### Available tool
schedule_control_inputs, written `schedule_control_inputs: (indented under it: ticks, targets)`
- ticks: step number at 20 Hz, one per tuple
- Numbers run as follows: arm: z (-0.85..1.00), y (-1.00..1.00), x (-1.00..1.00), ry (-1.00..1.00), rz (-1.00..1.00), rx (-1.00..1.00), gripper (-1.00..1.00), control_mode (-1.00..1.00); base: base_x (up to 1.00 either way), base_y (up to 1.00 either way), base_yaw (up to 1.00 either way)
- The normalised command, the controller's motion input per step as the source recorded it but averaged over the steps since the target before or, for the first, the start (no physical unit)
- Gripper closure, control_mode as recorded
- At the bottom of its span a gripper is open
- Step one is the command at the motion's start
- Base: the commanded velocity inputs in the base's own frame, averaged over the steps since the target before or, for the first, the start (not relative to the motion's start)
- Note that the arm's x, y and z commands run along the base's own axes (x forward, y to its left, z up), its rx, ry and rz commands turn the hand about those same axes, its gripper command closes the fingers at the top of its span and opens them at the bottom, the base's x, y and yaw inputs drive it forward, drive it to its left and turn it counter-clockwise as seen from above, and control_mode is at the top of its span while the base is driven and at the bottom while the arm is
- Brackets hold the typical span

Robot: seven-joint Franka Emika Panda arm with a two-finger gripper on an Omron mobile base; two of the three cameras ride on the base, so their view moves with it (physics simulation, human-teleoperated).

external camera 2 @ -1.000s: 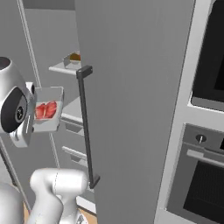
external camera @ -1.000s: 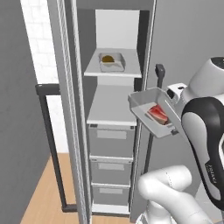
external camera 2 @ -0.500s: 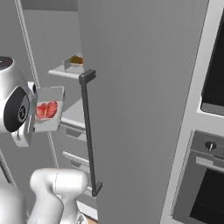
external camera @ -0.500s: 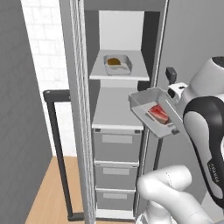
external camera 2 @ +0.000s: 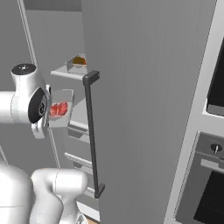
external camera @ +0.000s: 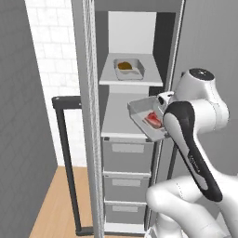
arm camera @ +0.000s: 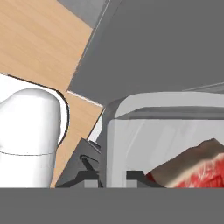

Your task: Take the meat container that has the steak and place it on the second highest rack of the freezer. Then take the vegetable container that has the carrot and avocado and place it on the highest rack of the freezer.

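My base has rolled over the last second: the whole picture has slid sideways in both base views, though only slightly, and the open freezer (external camera: 132,116) still stands off to my left. The things themselves have not shifted; it is my cameras that have.

My end effector (arm camera: 103,175) is closed on the near rim of the meat container (external camera: 148,118), just as it was a second ago, and the tray rides about level. The steak (external camera: 154,119) lies inside it, toward the side by my wrist; from the hand view I see its red flesh (arm camera: 194,168) pressed near the tray wall.

In the left base view the tray hangs in front of the lower pale shelf (external camera: 116,122), overlapping its right front corner, above the grey drawers (external camera: 128,155). It is not yet resting on anything. The upper shelf (external camera: 132,79) already carries another container (external camera: 128,69) with something brownish in it; I cannot tell what.

I judge that the drive has brought me within reach, so the second highest rack is now the next target: I would need to push the tray inward over that lower shelf before letting go. The closed door's black handle (external camera 2: 92,131) stands just to my right, worth minding.
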Motion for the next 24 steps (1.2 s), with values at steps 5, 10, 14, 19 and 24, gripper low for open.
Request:
schedule_control_inputs:
  ticks: [5,10,14,19,24]
  targets:
    - [-0.74,0.10,1.00,0.00,-0.10,0.00,1.00,-1.00,0.00,0.00,0.00]
    - [-0.53,0.07,0.99,0.01,-0.20,0.00,1.00,-1.00,0.00,0.00,0.00]
    - [-0.28,0.32,0.91,0.02,-0.17,0.00,1.00,-1.00,0.00,0.00,0.00]
    - [-0.21,0.28,0.79,0.00,-0.08,0.00,1.00,-1.00,0.00,0.00,0.00]
    - [-0.37,0.00,0.74,0.00,-0.01,0.00,1.00,-1.00,0.00,0.00,0.00]
